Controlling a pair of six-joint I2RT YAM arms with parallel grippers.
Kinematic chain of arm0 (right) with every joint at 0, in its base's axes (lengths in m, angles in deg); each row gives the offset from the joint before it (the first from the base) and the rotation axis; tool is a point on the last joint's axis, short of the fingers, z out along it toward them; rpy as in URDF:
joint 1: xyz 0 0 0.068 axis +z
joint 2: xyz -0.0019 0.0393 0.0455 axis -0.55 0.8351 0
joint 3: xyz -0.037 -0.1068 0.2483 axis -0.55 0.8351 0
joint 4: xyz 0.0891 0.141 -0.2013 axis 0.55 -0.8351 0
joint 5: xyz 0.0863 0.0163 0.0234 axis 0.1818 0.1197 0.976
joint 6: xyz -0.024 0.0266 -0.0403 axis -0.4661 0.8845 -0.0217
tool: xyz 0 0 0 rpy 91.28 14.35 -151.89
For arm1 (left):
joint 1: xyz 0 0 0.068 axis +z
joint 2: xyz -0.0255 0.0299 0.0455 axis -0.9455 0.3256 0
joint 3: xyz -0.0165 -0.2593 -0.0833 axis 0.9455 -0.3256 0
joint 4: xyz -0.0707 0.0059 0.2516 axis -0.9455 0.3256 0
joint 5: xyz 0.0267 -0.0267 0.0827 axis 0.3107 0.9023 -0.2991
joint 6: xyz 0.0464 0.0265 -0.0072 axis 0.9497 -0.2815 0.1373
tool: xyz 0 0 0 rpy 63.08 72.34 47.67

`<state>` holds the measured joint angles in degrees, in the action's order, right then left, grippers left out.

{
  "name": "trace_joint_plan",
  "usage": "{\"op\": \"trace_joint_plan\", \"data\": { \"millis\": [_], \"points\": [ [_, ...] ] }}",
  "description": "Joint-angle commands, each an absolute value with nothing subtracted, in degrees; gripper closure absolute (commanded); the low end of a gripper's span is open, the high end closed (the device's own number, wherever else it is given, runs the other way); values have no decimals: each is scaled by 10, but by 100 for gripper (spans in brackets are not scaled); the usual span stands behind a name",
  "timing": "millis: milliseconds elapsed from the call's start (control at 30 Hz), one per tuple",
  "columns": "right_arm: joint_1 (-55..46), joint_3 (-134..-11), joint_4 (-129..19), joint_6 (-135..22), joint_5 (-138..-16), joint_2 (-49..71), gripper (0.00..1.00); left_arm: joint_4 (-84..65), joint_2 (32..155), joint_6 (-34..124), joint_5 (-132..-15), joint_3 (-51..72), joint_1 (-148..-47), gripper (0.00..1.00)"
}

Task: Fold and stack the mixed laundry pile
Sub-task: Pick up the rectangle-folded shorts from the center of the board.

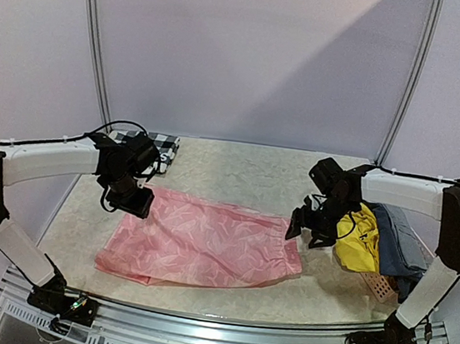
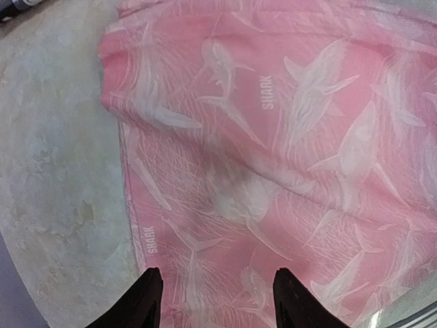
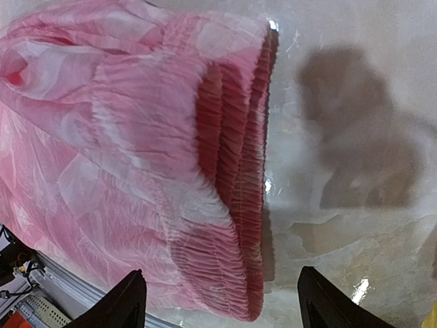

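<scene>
Pink garment (image 1: pixel 205 240) lies spread flat across the middle of the marbled table (image 1: pixel 239 169), shark print up, gathered elastic waistband at its right end. Left arm comes in from the left side, forearm about level, wrist bent downward. Left gripper (image 1: pixel 132 200) hangs over the garment's far left corner. In the left wrist view its fingertips (image 2: pixel 147 304) stand wide apart with pink cloth below and between them, none of it pinched (whether the tips touch the cloth cannot be told). Right arm mirrors this from the right side, forearm level, wrist dropped. Right gripper (image 1: pixel 305 230) sits at the waistband end. In the right wrist view its fingers (image 3: pixel 130 301) are also well apart, one over the cloth and one over bare table, holding nothing. Checked shirt (image 1: pixel 156 144) lies flat at the far left, just behind the left gripper. Yellow garment (image 1: pixel 360 238) is crumpled just beside the right gripper, touching the blue-grey garment (image 1: pixel 397 243) on its right. Salmon basket (image 1: pixel 380 284) peeks out at their near edge.
</scene>
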<state>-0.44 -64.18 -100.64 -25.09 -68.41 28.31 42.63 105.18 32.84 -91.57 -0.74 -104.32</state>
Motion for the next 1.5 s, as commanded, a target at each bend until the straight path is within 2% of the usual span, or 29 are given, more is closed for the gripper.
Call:
{"op": "trace_joint_plan", "data": {
  "millis": [0, 100, 333, 733, 833, 900, 967, 1200, 1333, 1400, 1467],
  "points": [
    [-8, -628, -969, -275, -652, 311, 23, 479, 1021, 337, -945, 43, -1100, 43],
    [-11, -622, -948, -280, -636, 325, 25, 487, 1019, 344, -963, 64, -1144, 41],
    [-34, -603, -904, -281, -608, 354, 42, 491, 1020, 339, -960, 70, -1189, 41],
    [-39, -536, -771, -242, -544, 403, 69, 524, 1027, 353, -966, 99, -1203, 41],
    [-38, -526, -753, -235, -537, 408, 83, 529, 1027, 356, -964, 105, -1204, 41],
    [-38, -524, -749, -233, -534, 406, 96, 529, 1027, 357, -959, 107, -1205, 41],
    [-39, -527, -747, -231, -530, 401, 100, 529, 1027, 356, -955, 109, -1208, 42],
    [-38, -554, -788, -211, -518, 352, 100, 500, 1030, 358, -915, 132, -1245, 41],
    [-39, -581, -842, -190, -530, 320, 100, 465, 1045, 378, -944, 154, -1309, 41],
    [-38, -599, -872, -186, -537, 316, 90, 446, 1059, 397, -963, 167, -1342, 41],
    [-38, -613, -899, -190, -551, 313, 69, 433, 1082, 421, -981, 188, -1374, 40]
  ]
}}
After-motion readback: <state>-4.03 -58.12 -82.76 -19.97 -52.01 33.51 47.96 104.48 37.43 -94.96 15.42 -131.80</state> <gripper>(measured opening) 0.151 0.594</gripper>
